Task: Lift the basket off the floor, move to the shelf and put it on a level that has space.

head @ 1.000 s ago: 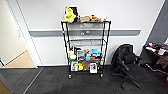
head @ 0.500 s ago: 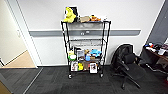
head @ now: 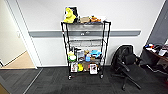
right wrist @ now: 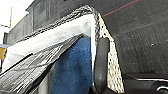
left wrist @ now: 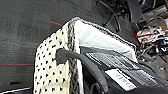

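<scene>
The basket [left wrist: 52, 70] has pale woven sides with dark dots and a white lining, and hangs above the dark carpet. My left gripper [left wrist: 71, 56] is shut on one end wall, a dark finger [left wrist: 75, 58] pressing its outside. Shut on the opposite end of the basket [right wrist: 110, 60] is my right gripper [right wrist: 96, 50], one finger [right wrist: 101, 65] lying on the outer wall. Inside lie a blue cloth [right wrist: 72, 67] and a dark printed pack [left wrist: 120, 67]. The shelf [head: 65, 47], a black wire rack, stands ahead against the wall. Its second level [head: 86, 43] looks bare.
A yellow plush [head: 69, 15] and small items crowd the rack's top tier; the two lower tiers are full. A black office chair [head: 127, 65] and a cluttered desk [head: 157, 51] stand to the right. An open doorway [head: 15, 50] is on the left. Dark carpet [head: 62, 85] lies before the rack.
</scene>
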